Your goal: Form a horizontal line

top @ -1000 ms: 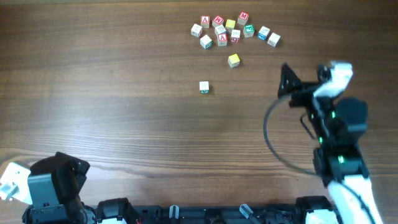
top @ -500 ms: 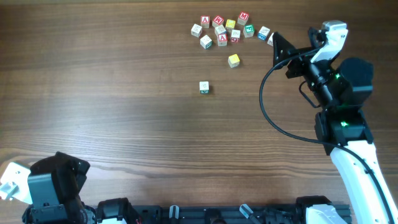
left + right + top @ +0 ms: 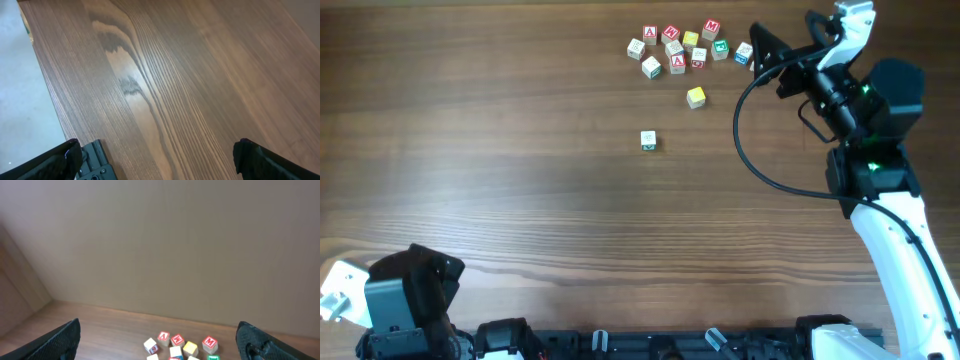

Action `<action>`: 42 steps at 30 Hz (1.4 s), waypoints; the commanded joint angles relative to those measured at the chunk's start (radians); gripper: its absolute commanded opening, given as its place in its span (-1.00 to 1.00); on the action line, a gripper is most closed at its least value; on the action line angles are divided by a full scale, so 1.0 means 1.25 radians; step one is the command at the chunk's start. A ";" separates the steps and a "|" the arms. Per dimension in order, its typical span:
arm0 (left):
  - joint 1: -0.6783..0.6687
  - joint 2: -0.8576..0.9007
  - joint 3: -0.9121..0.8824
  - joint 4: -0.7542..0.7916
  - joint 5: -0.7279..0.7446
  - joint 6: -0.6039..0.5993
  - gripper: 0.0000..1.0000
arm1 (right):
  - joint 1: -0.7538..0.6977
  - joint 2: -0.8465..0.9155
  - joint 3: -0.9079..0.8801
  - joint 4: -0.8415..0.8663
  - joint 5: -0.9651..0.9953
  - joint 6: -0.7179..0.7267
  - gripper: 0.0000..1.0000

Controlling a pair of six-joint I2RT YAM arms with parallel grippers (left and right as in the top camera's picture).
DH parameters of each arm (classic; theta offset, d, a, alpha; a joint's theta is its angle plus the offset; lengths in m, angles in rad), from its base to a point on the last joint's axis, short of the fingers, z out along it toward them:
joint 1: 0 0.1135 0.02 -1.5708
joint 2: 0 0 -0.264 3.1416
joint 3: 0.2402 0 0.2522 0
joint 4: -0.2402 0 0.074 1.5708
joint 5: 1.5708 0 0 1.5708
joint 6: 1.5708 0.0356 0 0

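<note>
No straight row of touching cubes shows in any view. A lone white cube with a green mark (image 3: pixel 648 140) lies mid-table. A lone yellow cube (image 3: pixel 696 97) lies up and to the right of it, apart from it. The loose cluster of lettered cubes (image 3: pixel 680 47) lies at the far edge; it also shows low in the right wrist view (image 3: pixel 176 346). My right gripper (image 3: pixel 765 55) is open and empty, raised at the cluster's right end, with its fingers wide apart in the right wrist view (image 3: pixel 160 347). My left gripper (image 3: pixel 157 160) is open and empty over bare wood.
The left arm's base (image 3: pixel 554 345) sits at the near left corner. The table's left edge (image 3: pixel 40 75) shows in the left wrist view. The right arm's black cable (image 3: pixel 745 150) loops over the table right of the cubes.
My right arm has moved toward the far edge and a little left, up to the right end of the cluster, now covering its rightmost cube. No cube has moved. The left arm is still.
</note>
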 commanded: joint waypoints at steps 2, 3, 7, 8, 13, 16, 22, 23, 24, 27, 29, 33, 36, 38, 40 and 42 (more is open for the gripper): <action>0.007 -0.006 -0.003 0.000 -0.005 -0.011 1.00 | -0.003 0.017 0.020 0.001 -0.033 -0.013 0.99; 0.007 -0.006 -0.003 0.001 -0.005 -0.011 1.00 | -0.003 0.018 0.020 0.001 -0.034 -0.014 0.99; 0.007 -0.006 -0.003 0.001 -0.005 -0.011 1.00 | -0.003 0.018 0.020 0.001 -0.039 -0.014 0.99; 0.007 -0.006 -0.003 0.001 -0.005 -0.011 1.00 | -0.003 0.018 0.020 0.001 -0.039 -0.014 0.99; 0.007 -0.006 -0.003 0.001 -0.005 -0.011 1.00 | -0.003 0.019 0.020 -0.008 -0.039 -0.013 0.99; 0.007 -0.006 -0.003 0.001 -0.005 -0.011 1.00 | -0.002 0.027 0.020 -0.008 -0.042 -0.013 0.99; 0.007 -0.006 -0.003 0.001 -0.005 -0.011 1.00 | -0.002 0.039 0.020 -0.006 -0.056 -0.009 1.00; 0.007 -0.006 -0.003 0.001 -0.005 -0.011 1.00 | -0.002 0.039 0.020 -0.004 -0.067 -0.007 0.99; 0.007 -0.006 -0.003 0.001 -0.005 -0.011 1.00 | -0.002 0.039 0.020 -0.004 -0.077 -0.005 0.99; 0.007 -0.006 -0.003 0.001 -0.005 -0.011 1.00 | -0.002 0.039 0.020 -0.001 -0.079 0.008 0.99; 0.007 -0.006 -0.003 0.001 -0.005 -0.011 1.00 | -0.001 0.039 0.020 -0.001 -0.079 0.008 0.99; 0.007 -0.006 -0.003 0.001 -0.005 -0.011 1.00 | -0.001 0.039 0.020 -0.028 -0.076 0.009 0.99; 0.007 -0.006 -0.003 0.001 -0.005 -0.011 1.00 | -0.001 0.039 0.020 -0.038 -0.076 0.024 0.99; 0.007 -0.006 -0.003 0.001 -0.005 -0.011 1.00 | -0.001 0.041 0.020 -0.097 -0.075 0.098 1.00; 0.007 -0.006 -0.003 0.001 -0.005 -0.011 1.00 | -0.001 0.049 0.020 -0.104 -0.076 0.097 0.99; 0.007 -0.006 -0.003 0.001 -0.005 -0.011 1.00 | -0.001 0.070 0.020 -0.103 -0.075 0.133 0.99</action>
